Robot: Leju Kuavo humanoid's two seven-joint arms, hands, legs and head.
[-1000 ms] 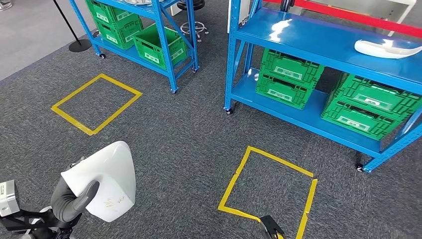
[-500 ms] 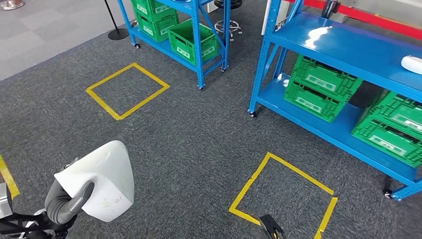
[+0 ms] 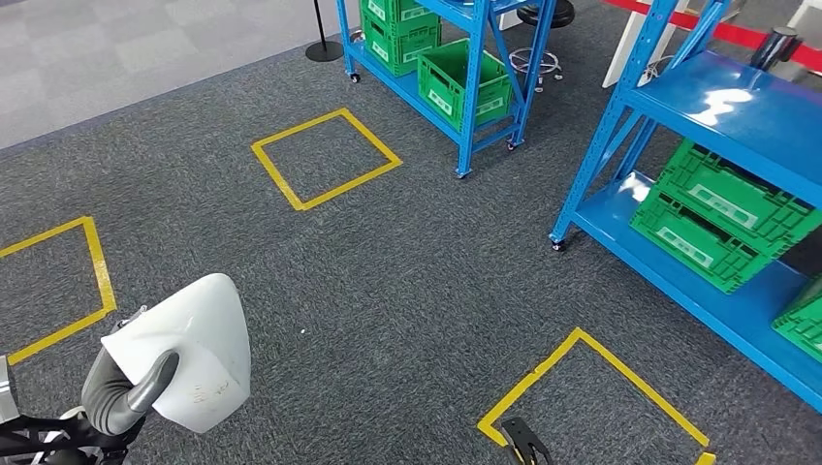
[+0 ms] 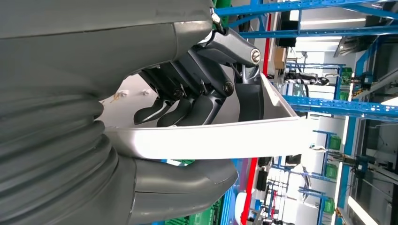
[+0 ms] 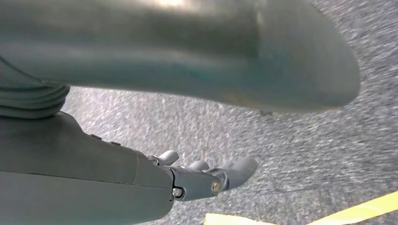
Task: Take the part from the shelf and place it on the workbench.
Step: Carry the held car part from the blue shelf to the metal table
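**Left hand carrying white part; right hand hanging empty over carpet**

The left hand (image 3: 131, 383) sits at about 8 o'clock in my head view, low and close to the body. I note its grey thumb laid across the near face of the white part (image 3: 189, 354), with the wrist below it. In the left wrist view, the left hand (image 4: 187, 101) has its dark fingers (image 4: 162, 108) curled against one face of the part (image 4: 206, 140) and the thick thumb pressed to the opposite face, so the part's thin edge is clamped between them. The part is clear of the carpet (image 3: 388, 281), held up with its rounded end uppermost.

The right hand (image 5: 211, 180) points down toward the carpet, fingers apart and fairly straight, holding nothing.

Surroundings: a blue shelf (image 3: 722, 116) with green crates (image 3: 717, 208) stands at 2 o'clock; a second blue shelf (image 3: 465, 58) at 12 o'clock. A yellow tape square (image 3: 325, 155) lies at 11 o'clock, with more tape squares at 9 and 5 o'clock.
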